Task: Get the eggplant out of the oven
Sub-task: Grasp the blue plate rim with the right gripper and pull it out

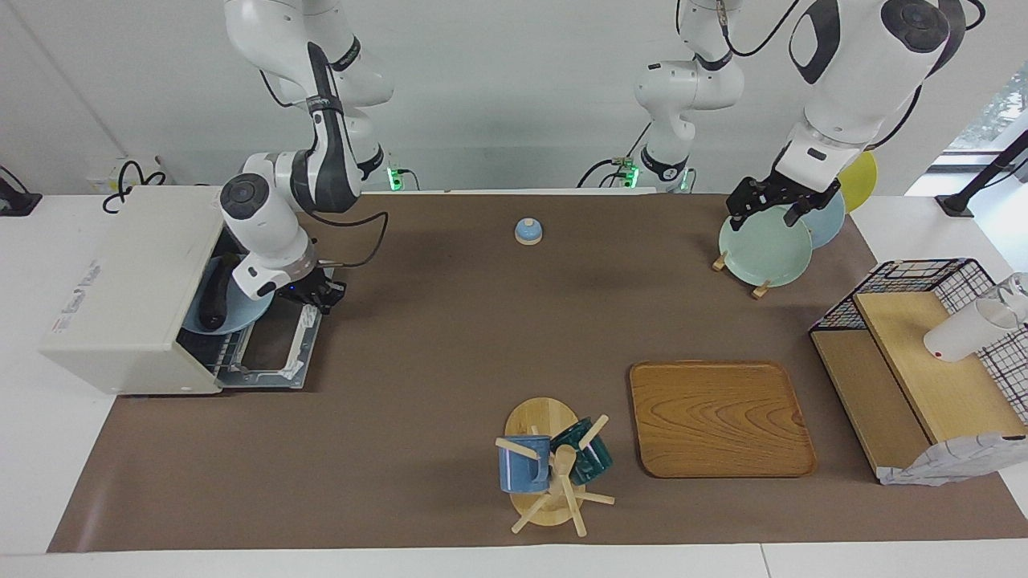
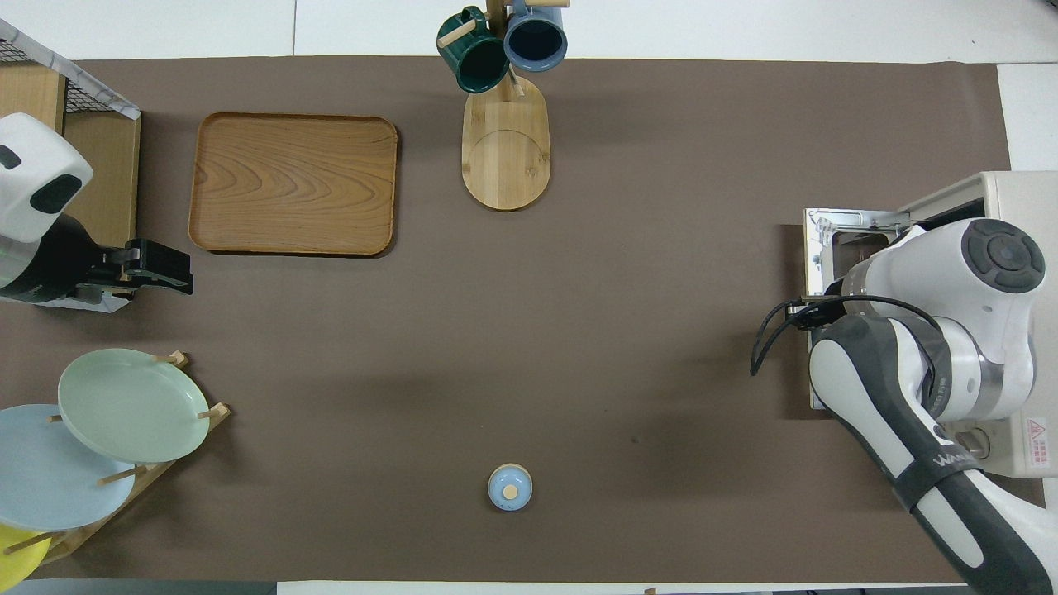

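Eggplant (image 1: 212,299) on plate (image 1: 241,309) inside open oven (image 1: 128,289)

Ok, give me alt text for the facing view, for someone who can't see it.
A cream toaster oven sits with its door dropped open, showing a dark eggplant on a blue plate inside. The right gripper, shut, is at the door's handle edge. The left gripper waits open over a rack of plates.
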Tool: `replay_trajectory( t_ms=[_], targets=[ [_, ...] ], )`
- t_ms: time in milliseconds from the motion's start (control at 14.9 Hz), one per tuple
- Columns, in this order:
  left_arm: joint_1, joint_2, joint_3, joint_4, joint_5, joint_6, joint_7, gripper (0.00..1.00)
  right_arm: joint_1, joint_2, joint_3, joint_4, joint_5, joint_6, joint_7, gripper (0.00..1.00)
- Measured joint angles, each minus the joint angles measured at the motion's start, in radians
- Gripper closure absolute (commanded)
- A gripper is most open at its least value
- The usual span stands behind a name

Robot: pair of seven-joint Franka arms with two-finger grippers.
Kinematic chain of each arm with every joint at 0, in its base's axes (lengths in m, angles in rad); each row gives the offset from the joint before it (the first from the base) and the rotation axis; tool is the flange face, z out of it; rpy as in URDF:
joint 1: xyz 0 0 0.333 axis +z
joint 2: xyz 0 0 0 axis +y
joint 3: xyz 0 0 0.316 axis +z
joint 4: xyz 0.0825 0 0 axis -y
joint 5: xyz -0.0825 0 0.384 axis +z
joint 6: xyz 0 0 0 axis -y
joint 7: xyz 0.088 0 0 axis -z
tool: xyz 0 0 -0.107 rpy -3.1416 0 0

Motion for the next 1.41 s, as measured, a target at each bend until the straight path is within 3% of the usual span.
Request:
replay_trajectory(
  t_ms=[335, 669, 1205, 1339, 1406],
  targets=[
    [0.0, 0.0, 0.0, 0.0, 0.0, 0.0, 0.0, 0.0, 0.0, 0.008, -0.002, 0.003, 0.01, 0.001, 0.0, 1.0],
    [0.0, 0.0, 0.0, 0.0, 0.0, 0.0, 0.0, 0.0, 0.004, 0.007, -0.01, 0.082, 0.009, -0.095, 0.0, 1.0],
    [0.0, 0.0, 0.0, 0.0, 0.0, 0.0, 0.0, 0.0, 0.003, 0.007, -0.037, 0.136, -0.006, -0.131, 0.0, 1.0],
    [0.0, 0.0, 0.0, 0.0, 0.0, 0.0, 0.0, 0.0, 0.003, 0.007, -0.037, 0.144, -0.013, -0.139, 0.001, 0.77],
    [0.0, 0.0, 0.0, 0.0, 0.0, 0.0, 0.0, 0.0, 0.003, 0.007, -0.037, 0.147, -0.018, -0.143, 0.002, 0.74]
  ],
)
